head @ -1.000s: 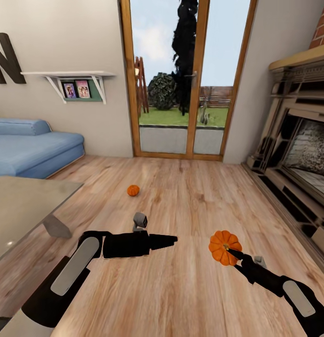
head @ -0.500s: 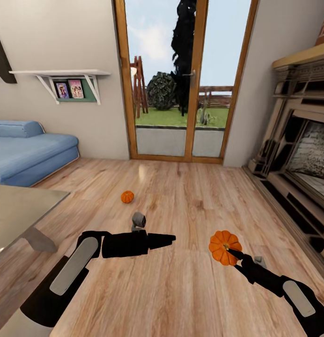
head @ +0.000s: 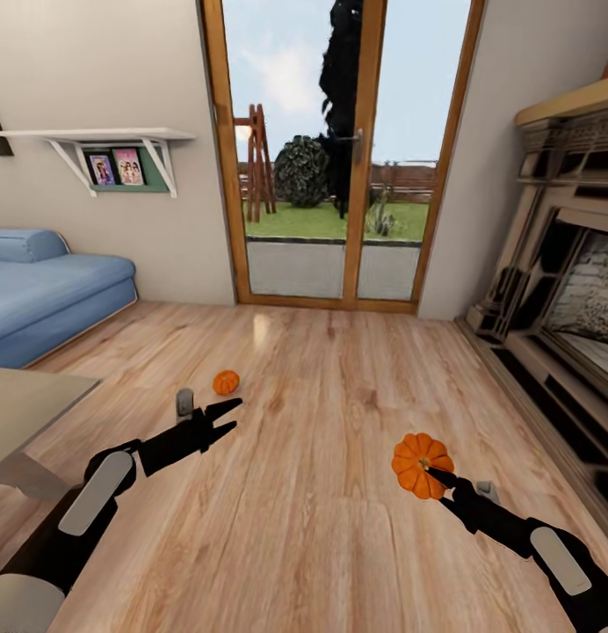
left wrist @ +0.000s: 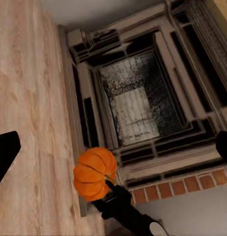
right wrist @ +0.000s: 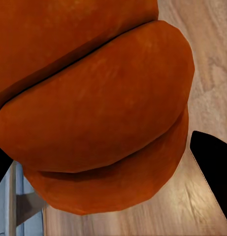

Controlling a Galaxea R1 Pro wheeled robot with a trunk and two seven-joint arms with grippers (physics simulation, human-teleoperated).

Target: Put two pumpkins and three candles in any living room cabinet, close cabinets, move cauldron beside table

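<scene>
One small orange pumpkin (head: 225,381) lies on the wood floor ahead. My left gripper (head: 227,417) is open just short of it, tips pointing right, past it, with a small gap between. My right gripper (head: 434,477) is shut on the second pumpkin (head: 420,462), held above the floor at the right. The right wrist view has that pumpkin (right wrist: 98,108) pressed close, one dark finger (right wrist: 214,169) beside it. The left wrist view catches the held pumpkin (left wrist: 95,172) in front of the fireplace. A corner of the glass coffee table (head: 23,404) shows at the left. The candles and the cabinet are out of view.
A blue sofa (head: 49,294) stands at the left wall under a white shelf (head: 93,138). Glass doors with a wooden frame (head: 330,176) are straight ahead. A fireplace surround (head: 559,316) runs along the right. Bare wood floor (head: 322,527) lies between my arms.
The camera has turned, shifting the room leftward. My left arm swung from lying crosswise to pointing right and slightly forward, and its fingers opened. The right gripper kept its pumpkin.
</scene>
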